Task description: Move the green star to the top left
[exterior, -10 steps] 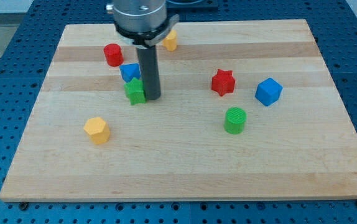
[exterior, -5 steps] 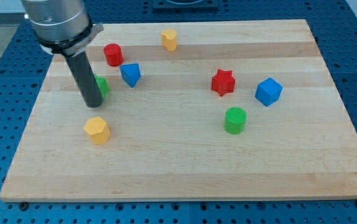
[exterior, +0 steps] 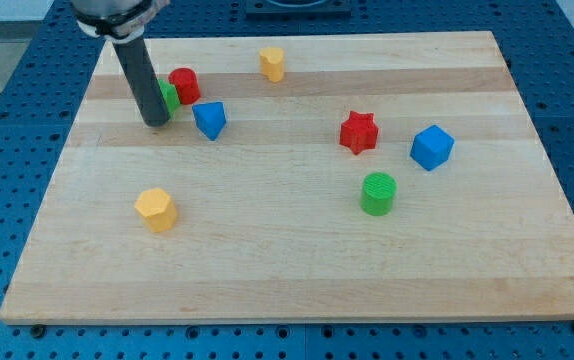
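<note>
Green star block (exterior: 170, 97) (mostly hidden) touches my tip (exterior: 155, 122), no fingers, mid-push; next nudge far-left.

My tip (exterior: 154, 122) touches the green star (exterior: 170, 97) beside the red cylinder (exterior: 184, 86).

Green star (exterior: 170, 97) — mostly hidden behind the dark rod (exterior: 142, 80); only a green sliver shows at the rod's 3 o'clock side, so its shape cannot be made out here. That sliver sits against the red cylinder (exterior: 184, 86), whose lower left edge it overlaps.

My tip (exterior: 154, 122) shows at the rod's lower end.

Rod's upper mount (exterior: 112, 15) — cut off by the view's top edge at 12 o'clock.
</note>
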You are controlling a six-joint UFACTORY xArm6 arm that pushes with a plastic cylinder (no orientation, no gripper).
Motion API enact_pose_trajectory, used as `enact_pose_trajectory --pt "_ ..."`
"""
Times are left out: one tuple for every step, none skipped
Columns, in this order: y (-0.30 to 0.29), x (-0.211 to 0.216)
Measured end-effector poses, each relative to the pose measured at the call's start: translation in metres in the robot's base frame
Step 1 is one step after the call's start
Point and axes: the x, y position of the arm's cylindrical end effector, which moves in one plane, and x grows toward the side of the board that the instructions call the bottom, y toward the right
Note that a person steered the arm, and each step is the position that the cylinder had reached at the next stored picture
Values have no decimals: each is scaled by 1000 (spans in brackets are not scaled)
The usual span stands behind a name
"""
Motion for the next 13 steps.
enact_pose_trajectory --pt "0 -21" --pt "5 -40" --pt "25 -51" --pt "34 -58" --pt "20 -59" --pt "6 -59" --pt "14 -70" --pt "20 -86" --pt "17 -97" --pt "5 -97" --pt "-3 -84" --pt "-26 -84" --pt "-37 -88"
